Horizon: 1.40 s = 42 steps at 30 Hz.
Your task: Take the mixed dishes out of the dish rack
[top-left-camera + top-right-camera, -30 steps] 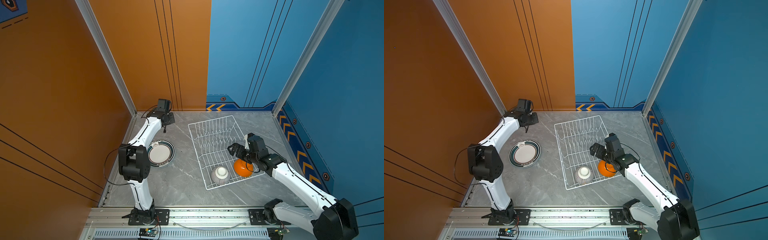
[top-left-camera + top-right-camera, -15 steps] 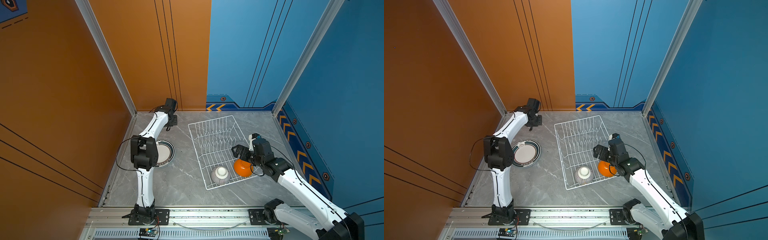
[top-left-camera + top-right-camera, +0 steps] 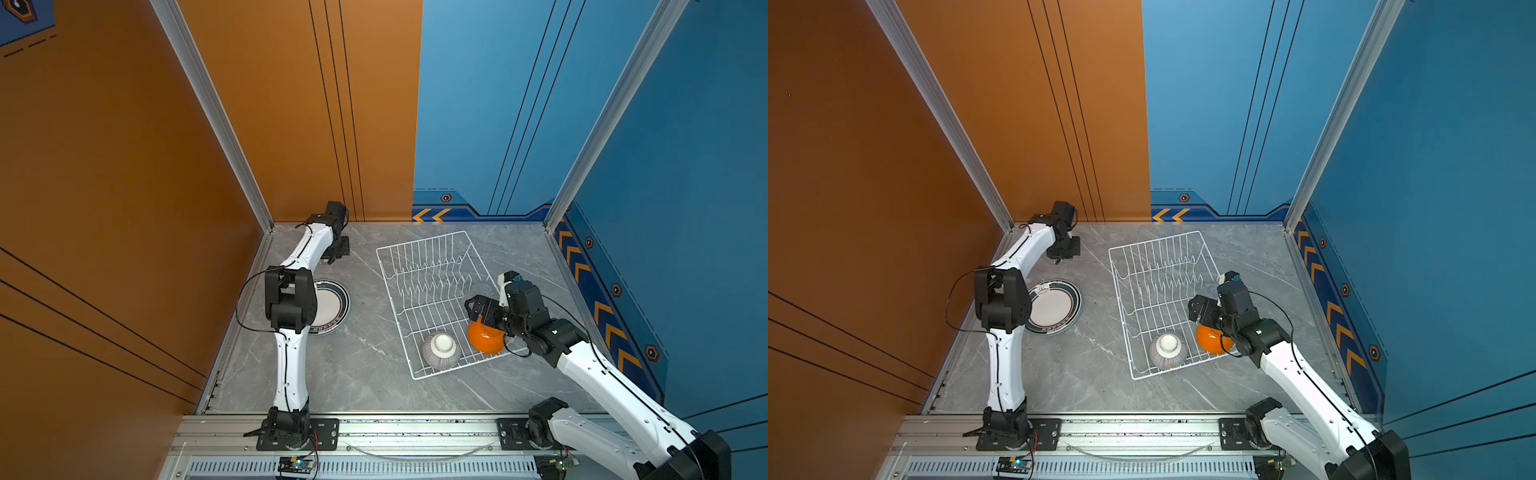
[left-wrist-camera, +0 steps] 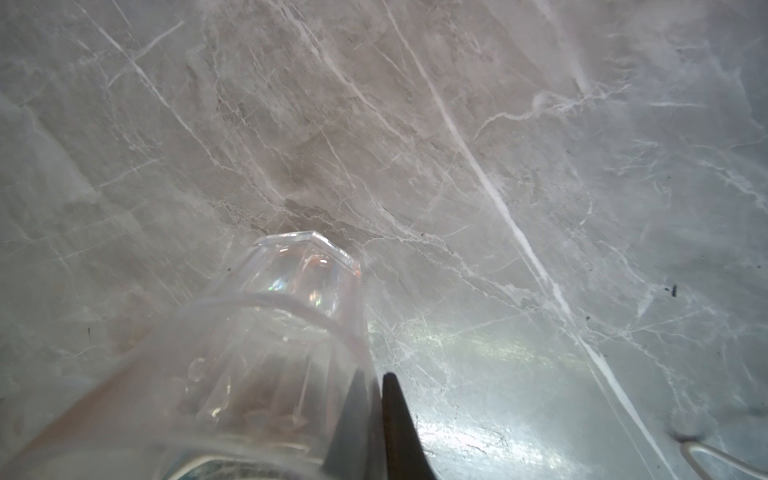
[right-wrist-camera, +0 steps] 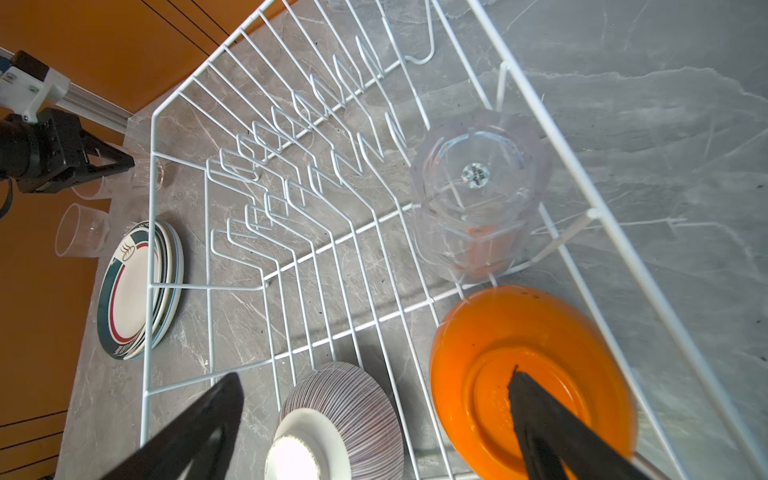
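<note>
Left gripper (image 3: 1064, 251) sits at the far-left table corner, jaws clamped on the wall of a clear tumbler (image 4: 266, 332), base toward the marble. Right gripper (image 5: 374, 374) is spread wide over the dish rack (image 3: 432, 282), just above the inverted orange bowl (image 3: 484, 338); contact cannot be told. The rack also holds the striped bowl (image 3: 440, 351) and a second tumbler (image 5: 478, 195). The plates (image 3: 1054, 307) are stacked on the table left of the rack.
</note>
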Tool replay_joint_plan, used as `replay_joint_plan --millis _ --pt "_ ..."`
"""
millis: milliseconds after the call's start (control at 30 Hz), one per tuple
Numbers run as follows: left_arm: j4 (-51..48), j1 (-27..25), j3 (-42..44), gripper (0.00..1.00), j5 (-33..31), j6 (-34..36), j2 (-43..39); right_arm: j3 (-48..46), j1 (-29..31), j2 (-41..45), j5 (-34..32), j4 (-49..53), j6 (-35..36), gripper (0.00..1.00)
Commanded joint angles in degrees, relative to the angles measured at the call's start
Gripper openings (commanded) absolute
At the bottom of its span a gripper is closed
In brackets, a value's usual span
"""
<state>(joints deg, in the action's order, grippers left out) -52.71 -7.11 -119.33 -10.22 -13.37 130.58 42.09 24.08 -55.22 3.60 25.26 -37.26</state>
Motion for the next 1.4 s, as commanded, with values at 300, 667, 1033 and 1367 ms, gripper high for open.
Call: replay_joint_plan --millis 300,667,1033,1367 --pt "-4.9 0.4 -2.5 0.42 1.7 0.9 0.5 0.6 0.5 0.3 -1.0 5.0 1.6 1.0" --pt "-5.7 -1.1 2.8 0.89 4.3 -1.0 -13.2 3.9 -0.8 1.4 -0.4 10.5 1.0 1.0" --pt "-1.8 -12.7 24.1 0.98 2.2 -3.8 -34.5 8.0 -5.1 -5.5 1.3 11.5 3.9 0.94" --pt "10.0 -21.1 47.3 0.99 -0.2 -11.1 -56.7 16.0 -7.2 -16.3 -0.4 11.5 6.6 0.87"
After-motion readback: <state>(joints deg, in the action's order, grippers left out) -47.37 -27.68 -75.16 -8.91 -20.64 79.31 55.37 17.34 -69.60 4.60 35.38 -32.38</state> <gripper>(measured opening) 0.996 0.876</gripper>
